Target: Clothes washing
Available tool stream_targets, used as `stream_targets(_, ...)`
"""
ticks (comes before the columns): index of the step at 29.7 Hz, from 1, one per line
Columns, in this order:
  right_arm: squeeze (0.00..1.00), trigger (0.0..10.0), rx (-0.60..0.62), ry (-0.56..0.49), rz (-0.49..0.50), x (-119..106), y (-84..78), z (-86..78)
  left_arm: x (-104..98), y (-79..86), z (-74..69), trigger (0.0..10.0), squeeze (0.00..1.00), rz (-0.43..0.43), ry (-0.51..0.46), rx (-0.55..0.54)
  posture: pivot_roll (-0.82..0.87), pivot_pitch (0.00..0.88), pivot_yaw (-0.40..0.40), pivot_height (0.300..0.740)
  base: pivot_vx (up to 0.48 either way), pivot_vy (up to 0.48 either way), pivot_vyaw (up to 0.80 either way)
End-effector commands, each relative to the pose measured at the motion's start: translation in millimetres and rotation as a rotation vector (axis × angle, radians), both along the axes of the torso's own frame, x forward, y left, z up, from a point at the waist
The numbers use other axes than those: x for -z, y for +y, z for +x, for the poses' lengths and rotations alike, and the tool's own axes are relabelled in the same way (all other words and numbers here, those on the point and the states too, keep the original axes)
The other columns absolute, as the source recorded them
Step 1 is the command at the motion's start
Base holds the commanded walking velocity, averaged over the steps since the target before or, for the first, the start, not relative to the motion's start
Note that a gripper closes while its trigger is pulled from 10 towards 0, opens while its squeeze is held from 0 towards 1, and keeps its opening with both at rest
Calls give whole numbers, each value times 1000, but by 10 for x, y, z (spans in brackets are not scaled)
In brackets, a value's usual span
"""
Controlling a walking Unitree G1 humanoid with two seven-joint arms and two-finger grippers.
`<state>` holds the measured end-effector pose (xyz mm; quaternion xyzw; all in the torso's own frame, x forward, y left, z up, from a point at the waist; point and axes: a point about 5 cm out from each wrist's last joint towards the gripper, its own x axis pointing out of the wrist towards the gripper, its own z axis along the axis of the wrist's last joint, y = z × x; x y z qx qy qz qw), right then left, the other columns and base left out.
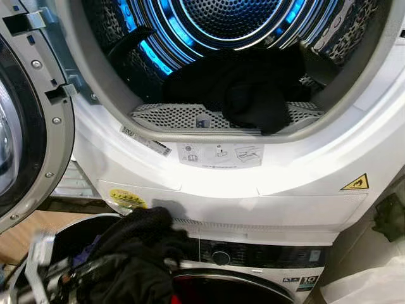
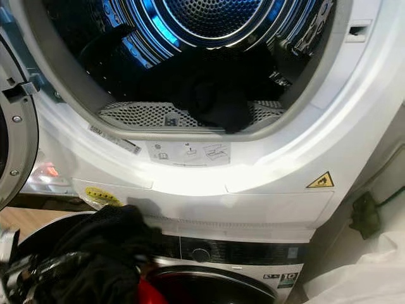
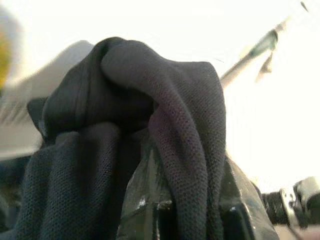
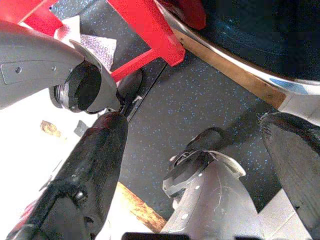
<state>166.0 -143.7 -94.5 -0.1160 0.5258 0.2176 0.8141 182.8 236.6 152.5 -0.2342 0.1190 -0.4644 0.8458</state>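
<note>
Left eye view shows the dryer above with its door swung open at 9 o'clock, and the drum lit blue inside. Dark clothes already lie at the front of the drum, one piece hanging over the lint filter. At 7 o'clock the left hand is closed on a black garment, held low in front of the washer; in the left wrist view the mesh cloth is draped over its fingers. The right hand hangs idle with fingers apart, holding nothing, above the dark floor. I judge the step is to carry the garment into the drum. To do it well, lift it well above the rim toward 12 o'clock, push it deep past the filter, then let go, so nothing hangs over the edge.
</note>
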Motion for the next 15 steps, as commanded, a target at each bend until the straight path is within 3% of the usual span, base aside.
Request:
stream_targets(1,0,10000,19,7,19,5,35,-12,-128,-40,44,0,0,30,-48,66,140,0,89,740,0,0,0)
stream_targets(4,0,10000,19,7,19,4,42,-9,-228,-72,147,0,0,42,-83,112,138,0,89,740,0,0,0)
stream_targets(7,0,10000,25,6,23,1,55,0,-253,-243,333,0,0,76,-106,221,127,0,94,740,0,0,0)
stream_targets(9,0,10000,34,3,25,-1,54,5,-279,-310,353,0,0,62,-125,260,111,0,99,740,0,0,0)
stream_targets(12,0,10000,48,3,28,0,51,2,-308,-579,443,0,0,40,-161,358,102,0,99,740,0,0,0)
stream_targets(15,0,10000,49,7,29,9,53,-19,-308,-801,432,0,0,40,-179,470,96,0,100,740,0,0,0)
